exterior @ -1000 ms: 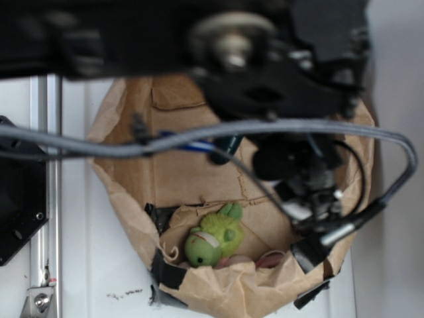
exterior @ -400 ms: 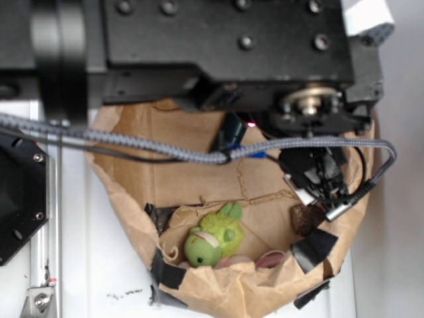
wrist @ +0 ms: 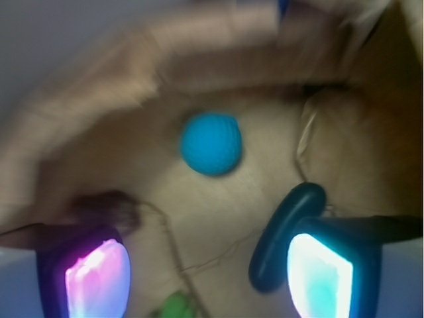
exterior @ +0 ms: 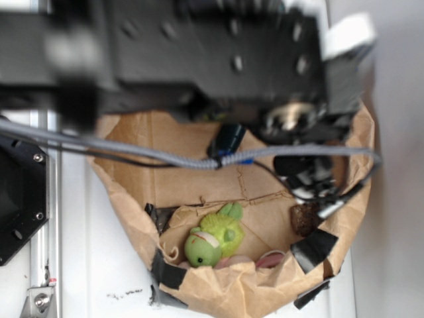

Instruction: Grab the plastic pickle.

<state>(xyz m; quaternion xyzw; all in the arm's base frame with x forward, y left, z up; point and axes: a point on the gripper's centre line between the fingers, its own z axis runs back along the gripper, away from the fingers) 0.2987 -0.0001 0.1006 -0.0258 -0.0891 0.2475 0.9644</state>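
Wrist view: tool (wrist: 209, 275) is spread wide, nothing between its two glowing pads, pink pad (wrist: 96, 278) at lower left of frame, cyan pad (wrist: 319, 275) at lower right. So released, not grasping.

The plastic pickle (wrist: 286, 235) sits lower right of centre, dark glossy green, touching or just beside the inner edge of the cyan pad. Its long axis runs on a diagonal, lower end toward bottom centre, upper end toward the right-middle of frame. It's off-centre in the opening: hard against the right-hand pad, w/ a big gap to the pink one. Judgement: tool needs to shift toward the frame's right so the pickle lands midway, and prob. twist a bit so the pads close across its short width, not along the length. As it stands, closing would likely just nudge it sideways.

Further out: blue ball (wrist: 211, 144) upper centre, well apart from the pickle. Dark brown blob (wrist: 106, 207) at left, near the pink pad; can't tell what it is.

Exterior view: pickle (exterior: 228, 139) shows only partly, under the arm, in the upper-middle of the paper bag (exterior: 132, 225). Green plush toy (exterior: 213, 238) lies lower centre, well apart. Arm blurred.
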